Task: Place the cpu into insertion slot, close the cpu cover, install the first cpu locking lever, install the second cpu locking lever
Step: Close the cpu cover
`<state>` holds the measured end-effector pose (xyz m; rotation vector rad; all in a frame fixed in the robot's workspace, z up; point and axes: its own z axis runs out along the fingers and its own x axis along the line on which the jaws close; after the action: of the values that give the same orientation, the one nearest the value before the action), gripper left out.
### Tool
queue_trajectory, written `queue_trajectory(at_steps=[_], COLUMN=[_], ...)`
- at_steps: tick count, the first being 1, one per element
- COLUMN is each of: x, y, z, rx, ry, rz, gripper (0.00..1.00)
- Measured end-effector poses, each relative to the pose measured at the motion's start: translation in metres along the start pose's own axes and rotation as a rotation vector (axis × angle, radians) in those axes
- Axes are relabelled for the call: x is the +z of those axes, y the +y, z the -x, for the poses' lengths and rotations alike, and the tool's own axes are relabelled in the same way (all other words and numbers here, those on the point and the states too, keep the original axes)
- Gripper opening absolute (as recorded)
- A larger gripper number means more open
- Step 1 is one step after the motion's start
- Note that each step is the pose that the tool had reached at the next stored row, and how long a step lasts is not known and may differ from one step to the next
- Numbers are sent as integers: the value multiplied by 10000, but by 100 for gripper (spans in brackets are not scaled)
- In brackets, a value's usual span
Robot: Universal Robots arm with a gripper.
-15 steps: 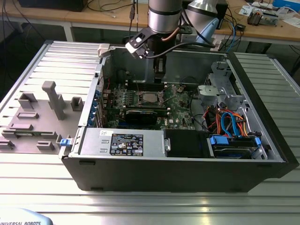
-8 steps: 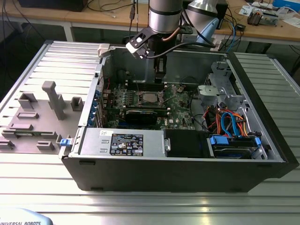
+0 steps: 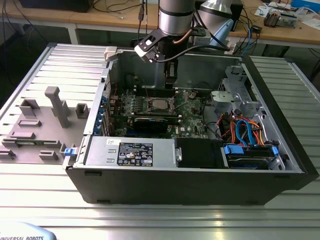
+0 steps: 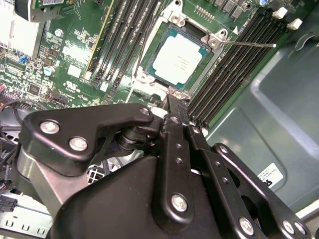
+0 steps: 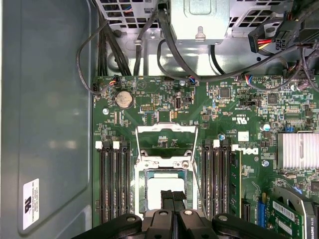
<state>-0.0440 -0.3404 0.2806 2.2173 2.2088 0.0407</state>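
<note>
The cpu [image 4: 179, 56], with its dull silver top, lies in the insertion slot [image 4: 149, 63] on the green motherboard; it also shows as the cpu [image 5: 160, 185] and the cpu [image 3: 159, 104]. The cpu cover [image 5: 167, 130] is swung open and tilted back from the slot, its square window showing bare board. A thin locking lever [image 4: 249, 44] sticks out sideways from the socket corner, and another lever [image 4: 144, 42] runs along the opposite side. My gripper [image 5: 173, 195] hovers just above the cpu's edge, fingers shut together with nothing between them; it also shows as the gripper [image 4: 170, 103] and the gripper [image 3: 171, 86].
Black memory slots [image 5: 113, 179] flank the socket on both sides. A heatsink [image 5: 298, 150] and an expansion card [image 3: 150, 124] sit nearby. The case walls [image 3: 175, 182], the power supply [image 3: 131, 151], coloured cables [image 3: 242, 131] and a drive cage [image 3: 235, 97] hem in the board.
</note>
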Motion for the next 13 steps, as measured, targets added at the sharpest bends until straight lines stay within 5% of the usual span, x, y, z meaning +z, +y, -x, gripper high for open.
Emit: queue_trajectory(at_steps=[13], x=[1], y=[46], z=[0], rx=[0], ry=[0], rz=[0], gripper=[11])
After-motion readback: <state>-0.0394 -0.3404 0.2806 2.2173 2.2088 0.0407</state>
